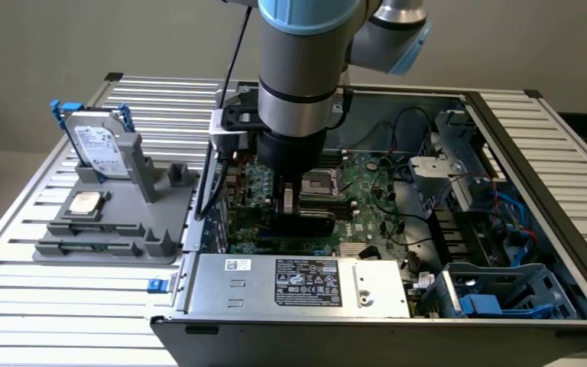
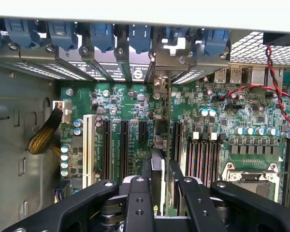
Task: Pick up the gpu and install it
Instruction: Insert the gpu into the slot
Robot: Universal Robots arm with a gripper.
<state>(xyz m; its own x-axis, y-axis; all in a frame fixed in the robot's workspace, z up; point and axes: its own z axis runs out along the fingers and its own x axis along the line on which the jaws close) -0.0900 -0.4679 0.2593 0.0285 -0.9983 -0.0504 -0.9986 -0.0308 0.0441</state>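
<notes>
1. As I look from the exterior view, the biggest thing is the slatted metal table, and on it lies the open computer case on its side, with its inside facing up.
2. My arm comes down from above into the middle of the case, over the green motherboard.
3. Along the near wall of the case sits the silver power supply with its labels facing up.
4. On the exterior view's left, well apart from the case, I see a grey holder. A hard drive with a blue frame stands upright in it, and a small square CPU chip lies flat on it.
5. The gripper is low inside the case. In the wrist view its black fingers stand narrow, one on each side of the gpu, and they clamp it between them.
6. The gpu stands on its edge, just above the row of long expansion slots on the motherboard. Whether its edge already sits in a slot, I cannot tell.
7. Beyond the slots, at the rear wall of the case, I see a row of blue retaining clips.
8. The empty CPU socket is beside the gripper on the motherboard.
</notes>
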